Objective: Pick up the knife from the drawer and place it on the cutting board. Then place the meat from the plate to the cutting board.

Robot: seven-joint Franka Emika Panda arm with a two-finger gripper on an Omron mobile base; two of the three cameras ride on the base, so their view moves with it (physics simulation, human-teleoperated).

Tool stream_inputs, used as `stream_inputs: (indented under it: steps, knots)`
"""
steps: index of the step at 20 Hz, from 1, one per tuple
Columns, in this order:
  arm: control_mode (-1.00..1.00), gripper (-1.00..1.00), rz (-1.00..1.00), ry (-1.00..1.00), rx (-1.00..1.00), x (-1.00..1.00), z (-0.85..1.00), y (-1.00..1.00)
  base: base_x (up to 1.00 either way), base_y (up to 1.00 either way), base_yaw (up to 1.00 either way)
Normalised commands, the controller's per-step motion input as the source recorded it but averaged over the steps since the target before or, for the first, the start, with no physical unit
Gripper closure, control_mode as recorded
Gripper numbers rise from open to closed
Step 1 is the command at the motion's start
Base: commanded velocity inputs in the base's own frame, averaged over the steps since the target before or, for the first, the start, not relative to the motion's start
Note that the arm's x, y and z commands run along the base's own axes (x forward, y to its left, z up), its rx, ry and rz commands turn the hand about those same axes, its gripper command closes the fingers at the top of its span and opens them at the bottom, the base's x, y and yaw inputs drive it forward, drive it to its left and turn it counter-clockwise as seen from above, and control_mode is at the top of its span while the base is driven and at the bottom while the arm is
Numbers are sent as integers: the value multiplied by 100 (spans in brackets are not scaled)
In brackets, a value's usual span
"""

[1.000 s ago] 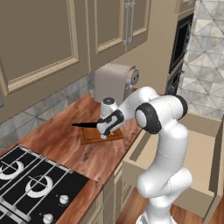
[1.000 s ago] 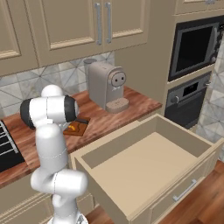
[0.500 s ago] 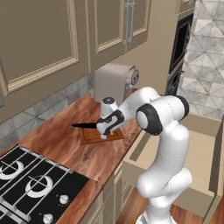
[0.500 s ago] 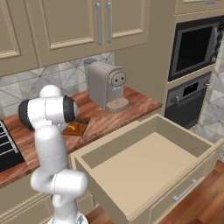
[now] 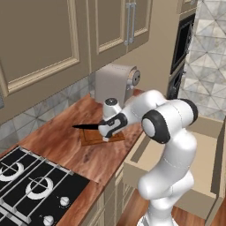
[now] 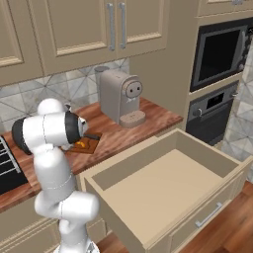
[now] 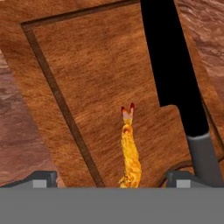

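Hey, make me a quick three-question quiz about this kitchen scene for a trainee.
1. True or false: the knife lies on the cutting board.
2. Where is the meat? A) in the drawer B) on the cutting board C) on the stove
3. Are the pincer jaws open or shut?

Key: 1 true; 2 B; 3 open, with the meat lying below the fingertips.

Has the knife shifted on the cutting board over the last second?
No. In the left base view the knife lies on the cutting board, its tip pointing the same way from the coffee machine.
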Motion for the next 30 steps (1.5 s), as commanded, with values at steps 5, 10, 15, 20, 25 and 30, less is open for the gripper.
stream_inputs:
  steps: [5,10,15,20,25,30]
  knots:
    - [-100,-100,-5,0,2,-33,24,-22,0,0,0]
    - [-100,-100,-5,0,2,-30,27,-21,0,0,0]
    - [-100,-100,-5,0,2,-25,32,-21,0,0,0]
    - [-100,-100,-5,0,2,-26,34,-21,0,0,0]
    - [-100,-100,-4,0,3,-32,30,-27,0,0,0]
    - [-100,-100,-3,0,2,-40,26,-27,0,0,0]
